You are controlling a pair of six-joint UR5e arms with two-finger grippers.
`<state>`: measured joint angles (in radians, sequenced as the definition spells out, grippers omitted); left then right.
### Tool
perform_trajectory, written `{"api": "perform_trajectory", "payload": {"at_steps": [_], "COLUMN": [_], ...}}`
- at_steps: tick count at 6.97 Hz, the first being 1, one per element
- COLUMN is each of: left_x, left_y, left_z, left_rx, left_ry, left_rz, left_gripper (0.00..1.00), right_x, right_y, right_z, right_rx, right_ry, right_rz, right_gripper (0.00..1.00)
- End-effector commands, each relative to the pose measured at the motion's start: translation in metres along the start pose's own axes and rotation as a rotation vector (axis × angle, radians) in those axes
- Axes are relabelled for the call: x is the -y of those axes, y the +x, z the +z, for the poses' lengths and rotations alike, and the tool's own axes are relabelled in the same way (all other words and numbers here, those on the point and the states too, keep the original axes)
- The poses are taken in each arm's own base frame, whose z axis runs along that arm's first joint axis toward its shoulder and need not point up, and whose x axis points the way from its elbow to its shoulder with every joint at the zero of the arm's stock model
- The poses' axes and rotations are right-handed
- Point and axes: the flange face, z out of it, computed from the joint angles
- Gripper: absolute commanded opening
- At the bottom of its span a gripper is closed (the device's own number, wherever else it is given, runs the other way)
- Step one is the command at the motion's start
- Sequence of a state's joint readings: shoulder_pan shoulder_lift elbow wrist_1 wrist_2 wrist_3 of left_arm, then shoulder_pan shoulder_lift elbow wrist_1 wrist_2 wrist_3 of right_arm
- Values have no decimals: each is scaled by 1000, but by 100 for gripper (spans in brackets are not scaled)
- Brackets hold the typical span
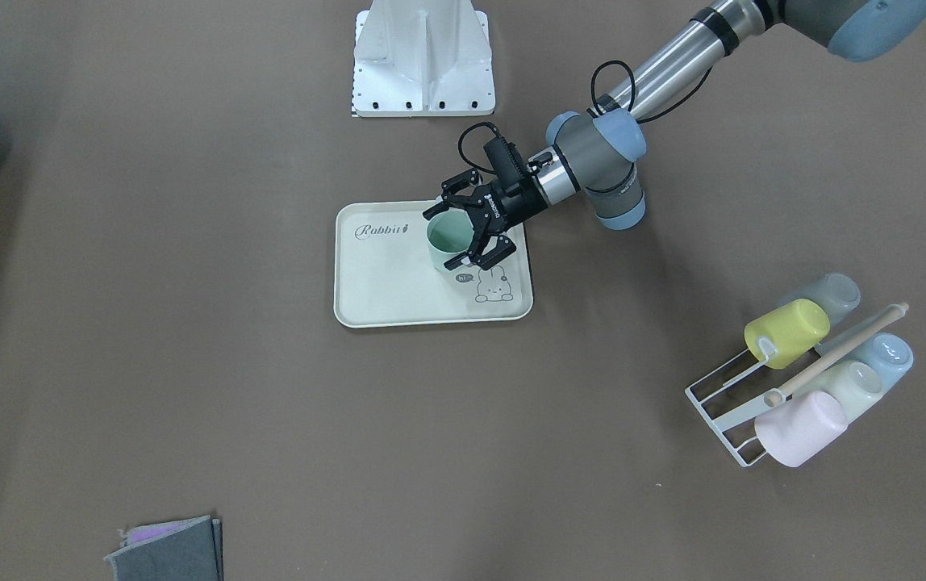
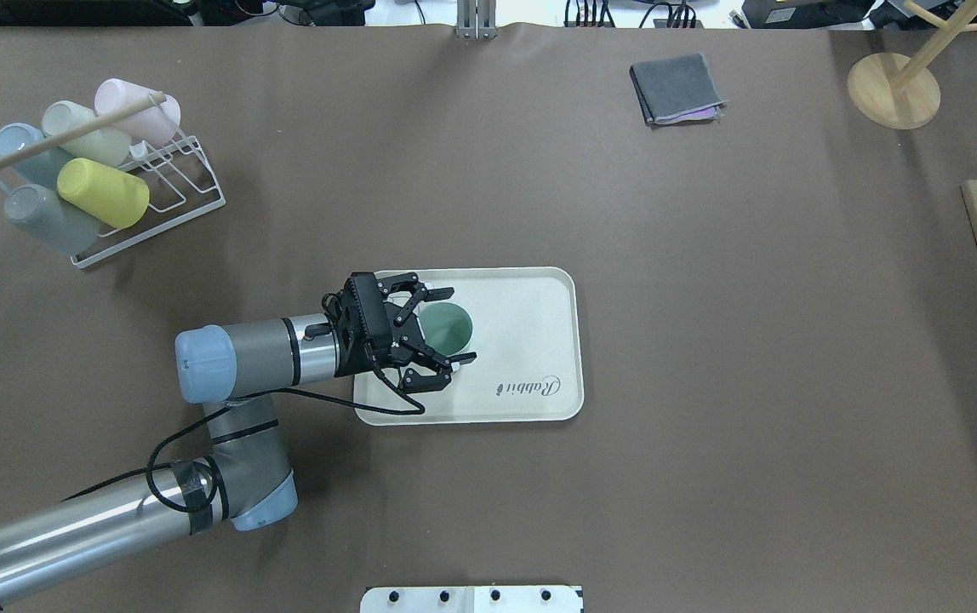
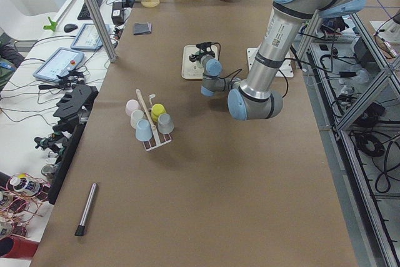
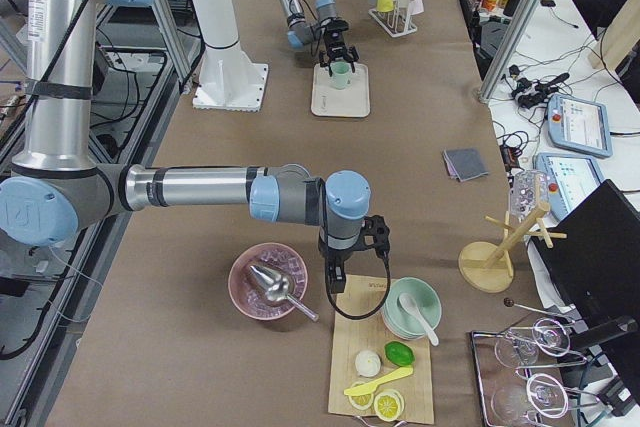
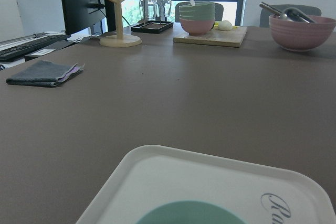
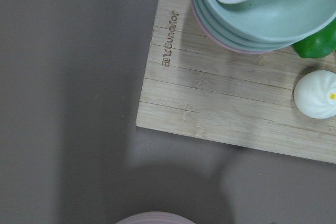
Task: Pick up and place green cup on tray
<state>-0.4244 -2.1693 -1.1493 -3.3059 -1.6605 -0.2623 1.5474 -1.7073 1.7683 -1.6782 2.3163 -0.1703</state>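
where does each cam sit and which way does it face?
Front-facing: across table, facing robot, steeply down; left arm, left gripper around green cup on tray.
Overhead: behind robot, forward-down; left arm.
Exterior left: table end, along it; left arm near.
Exterior right: opposite end; right arm near, left far.
Left wrist: low over tray, facing across table; no body.
Right wrist: straight down on wooden board; no body.
Shared: front-facing and overhead show green cup and tray, mirrored.

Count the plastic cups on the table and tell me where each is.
6. The green cup stands on the tray. Five lie on the wire rack: yellow cup, grey cup, blue cup, cream cup, pink cup. More may hide behind them.
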Motion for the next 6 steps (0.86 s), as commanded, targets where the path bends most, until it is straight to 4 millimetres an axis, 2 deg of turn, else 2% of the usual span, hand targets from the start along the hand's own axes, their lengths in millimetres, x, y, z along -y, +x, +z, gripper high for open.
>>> {"api": "perform_trajectory", "payload": {"at_steps": [1, 2, 3, 4, 5, 6], "left_x": [8, 23, 47, 63, 82, 102], "left_y": [2, 6, 10, 5, -5, -24], "left_z": [-3, -3, 1, 5, 7, 4], "left_rx": [2, -2, 9, 37, 76, 132], "left_ry": [16, 29, 0, -55, -114, -195], "left_rz": [1, 2, 1, 1, 2, 0], "left_gripper": [98, 98, 98, 98, 98, 98], "right_x": [1, 0, 0, 1, 0, 0], "right_y": [0, 0, 0, 0, 0, 0], "right_z": [-1, 0, 0, -1, 0, 0], "right_rx": [0, 1, 0, 0, 1, 1], "right_ry": [2, 1, 0, 2, 1, 1], "right_rz": [-1, 0, 0, -6, -5, -5], "right_gripper": [100, 100, 100, 100, 100, 100]}}
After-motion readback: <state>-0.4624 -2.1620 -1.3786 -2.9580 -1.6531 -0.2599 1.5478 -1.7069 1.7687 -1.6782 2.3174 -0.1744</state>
